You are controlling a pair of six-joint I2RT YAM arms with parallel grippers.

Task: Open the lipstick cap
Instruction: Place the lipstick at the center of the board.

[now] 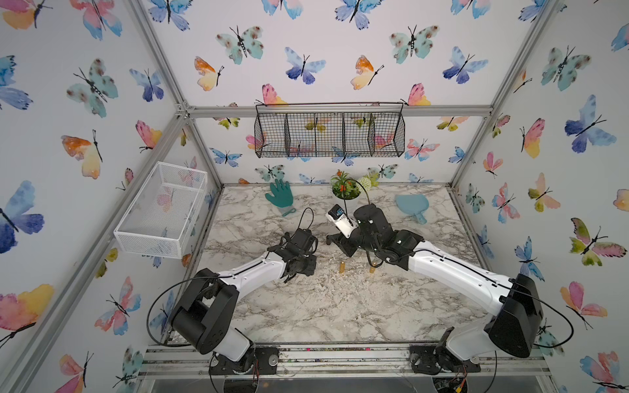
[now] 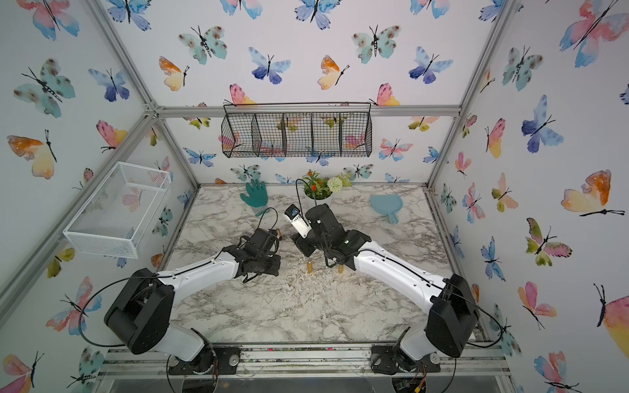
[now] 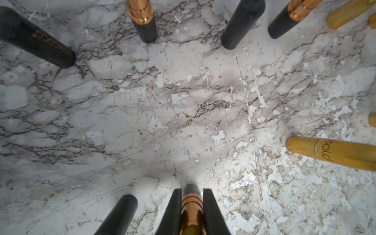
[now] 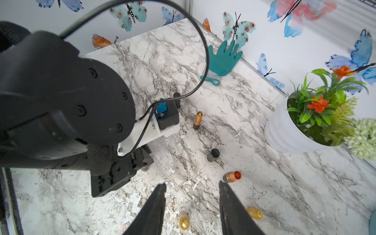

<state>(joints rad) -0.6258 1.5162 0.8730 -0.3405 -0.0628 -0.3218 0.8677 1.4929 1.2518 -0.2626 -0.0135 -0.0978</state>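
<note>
In the left wrist view my left gripper (image 3: 192,191) is opening around a lipstick (image 3: 191,205) with a copper collar. Its black end points down at the marble, and no cap is on it. A black cap (image 3: 120,213) stands right beside it. Several other tubes stand around: an uncapped copper one (image 3: 142,20), a black cap (image 3: 242,24) and a wooden one (image 3: 329,154). My right gripper (image 4: 192,187) hangs open over the table with nothing between its fingers. Below it stand two gold-topped tubes (image 4: 184,220), and an uncapped red lipstick (image 4: 232,176) is close by.
A white flower pot (image 4: 289,132) and a teal glove (image 4: 221,61) sit at the back of the marble table (image 1: 306,306). A blue paddle (image 1: 412,204) lies at the back right. A white basket (image 1: 160,211) hangs on the left wall and a black wire basket (image 1: 330,134) on the back wall.
</note>
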